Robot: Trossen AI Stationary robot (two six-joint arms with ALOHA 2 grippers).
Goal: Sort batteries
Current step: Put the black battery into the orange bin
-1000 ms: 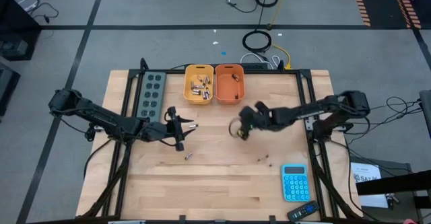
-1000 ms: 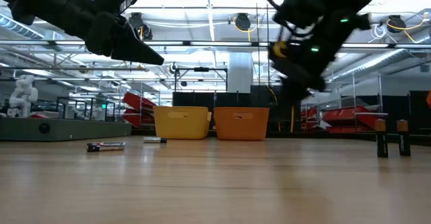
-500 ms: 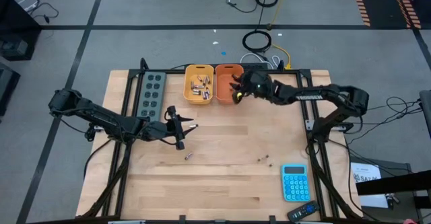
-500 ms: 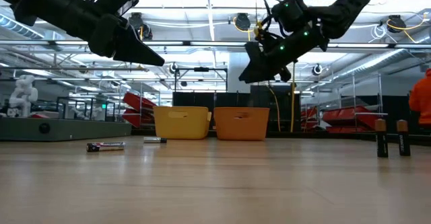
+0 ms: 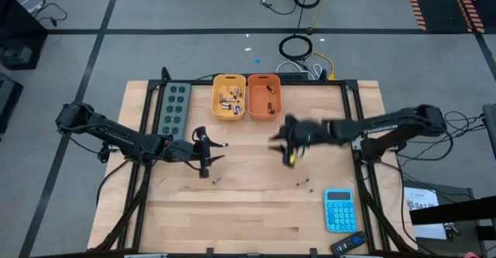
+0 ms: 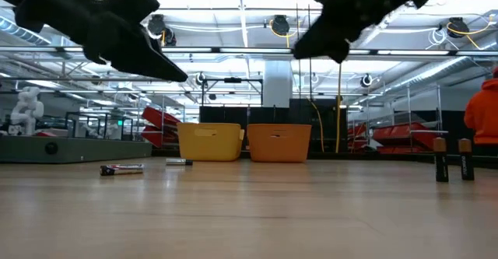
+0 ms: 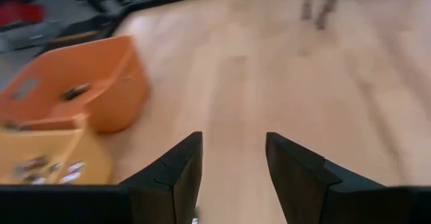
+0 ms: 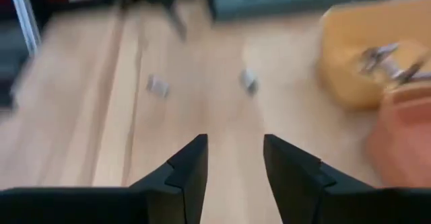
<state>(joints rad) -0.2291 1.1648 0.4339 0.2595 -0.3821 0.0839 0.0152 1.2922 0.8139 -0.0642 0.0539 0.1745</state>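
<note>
Several small batteries lie in the yellow bin (image 5: 229,99), and a few lie in the orange bin (image 5: 263,95) beside it. Loose batteries lie on the table: one (image 5: 216,180) near my left gripper, one (image 5: 225,144) beside it, and two stand upright (image 5: 304,184) toward the right. My left gripper (image 5: 208,156) is open and empty above the table's left middle, as its wrist view (image 7: 234,163) shows. My right gripper (image 5: 287,146) is open and empty above the table's middle, as its wrist view (image 8: 234,163) shows.
A grey-green power strip with round outlets (image 5: 173,107) lies left of the bins. A blue calculator (image 5: 339,210) and a black remote (image 5: 349,244) lie at the near right corner. A person in orange (image 6: 482,115) stands beyond the table on the right.
My right gripper has gone from the table's middle to the far edge, over the orange bin, and has come back toward the near edge over the table's middle. My left gripper has gone a little toward the near edge.
</note>
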